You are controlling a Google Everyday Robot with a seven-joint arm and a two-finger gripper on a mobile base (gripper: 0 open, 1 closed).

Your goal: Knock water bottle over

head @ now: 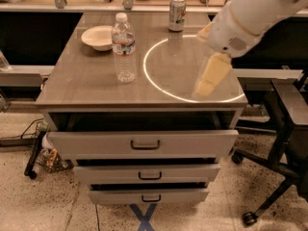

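Observation:
The water bottle [124,48], clear ribbed plastic with a white cap and a narrow coloured label band, stands upright on the left half of the grey table top [82,85]. My white arm reaches in from the upper right. Its cream-coloured gripper [210,78] hangs over the right side of the table, well to the right of the bottle and apart from it, holding nothing that I can see.
A silver-green soda can [177,13] stands at the back edge. A white bowl [97,37] sits behind and left of the bottle. A bright light ring [154,76] marks the table. Three drawers [144,143] stand slightly open below. An office chair [284,129] is at the right.

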